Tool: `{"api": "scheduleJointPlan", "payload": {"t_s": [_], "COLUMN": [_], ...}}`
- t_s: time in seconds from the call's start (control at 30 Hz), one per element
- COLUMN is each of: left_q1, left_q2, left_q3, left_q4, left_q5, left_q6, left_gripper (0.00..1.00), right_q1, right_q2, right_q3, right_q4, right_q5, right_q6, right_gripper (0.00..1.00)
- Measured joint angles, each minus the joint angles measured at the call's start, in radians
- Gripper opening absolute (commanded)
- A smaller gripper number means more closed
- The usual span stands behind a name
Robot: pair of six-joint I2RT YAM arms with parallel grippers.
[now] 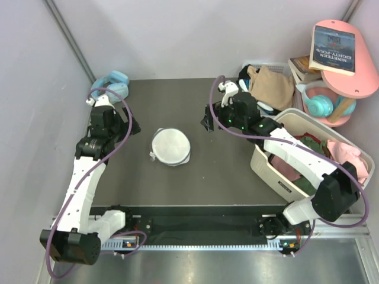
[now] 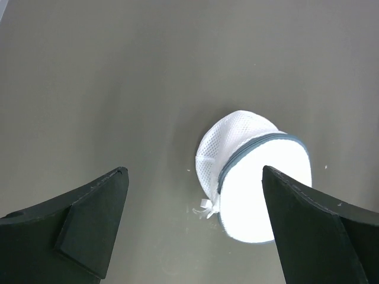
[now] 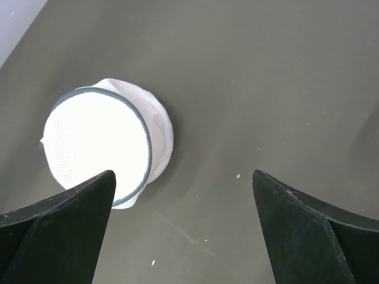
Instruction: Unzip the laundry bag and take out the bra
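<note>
The laundry bag (image 1: pixel 171 146) is a round white mesh pouch with a grey zip round its rim, lying closed on the dark table between the arms. It also shows in the left wrist view (image 2: pixel 251 171) and in the right wrist view (image 3: pixel 100 142). My left gripper (image 1: pixel 131 125) is open and empty, above the table to the left of the bag; its midpoint lies in the left wrist view (image 2: pixel 195 177). My right gripper (image 1: pixel 207 123) is open and empty to the right of the bag; its midpoint lies in the right wrist view (image 3: pixel 183 180). The bra is hidden.
A white plastic basket (image 1: pixel 267 171) with clothes and a pink garment (image 1: pixel 346 155) stands at the right. A grey crate with a tan cloth (image 1: pixel 271 86) sits at the back right. A pink shelf (image 1: pixel 355 83) holds books and headphones. A blue object (image 1: pixel 111 83) lies at the back left.
</note>
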Motion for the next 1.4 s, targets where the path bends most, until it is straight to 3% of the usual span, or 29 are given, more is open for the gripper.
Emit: {"api": "scheduleJointPlan", "payload": {"t_s": [0.17, 0.43, 0.7, 0.8, 0.9, 0.93, 1.03, 1.23, 1.4], "left_q1": [0.0, 0.0, 0.0, -0.001, -0.001, -0.001, -0.001, -0.002, -0.002], "left_q2": [0.002, 0.088, 0.241, 0.28, 0.307, 0.315, 0.344, 0.359, 0.306], "left_q3": [-0.022, -0.093, -0.163, -0.163, -0.167, -0.17, -0.172, -0.173, -0.202], "left_q4": [-0.003, 0.084, 0.188, 0.208, 0.248, 0.263, 0.295, 0.318, 0.326], "left_q5": [0.014, 0.179, 0.345, 0.373, 0.402, 0.415, 0.466, 0.529, 0.503], "left_q6": [0.033, 0.038, 0.04, 0.042, 0.039, 0.038, 0.026, -0.015, -0.15], "left_gripper": [0.99, 0.98, 0.85, 0.77, 0.57, 0.36, 0.03, 0.0, 0.0], "right_q1": [0.034, 0.09, 0.16, 0.181, 0.185, 0.185, 0.189, 0.209, 0.216], "right_q2": [-0.001, 0.005, 0.062, 0.063, 0.063, 0.063, 0.062, 0.056, 0.03], "right_q3": [-0.031, -0.081, -0.096, -0.096, -0.097, -0.099, -0.112, -0.136, -0.136], "right_q4": [0.02, 0.052, 0.084, 0.074, 0.068, 0.07, 0.069, 0.04, 0.022], "right_q5": [-0.007, -0.037, -0.069, -0.074, -0.075, -0.076, -0.077, -0.071, -0.04], "right_q6": [0.028, 0.124, 0.212, 0.22, 0.235, 0.242, 0.255, 0.286, 0.305], "right_gripper": [0.98, 0.97, 0.97, 0.97, 0.96, 0.97, 0.96, 0.96, 0.96]}}
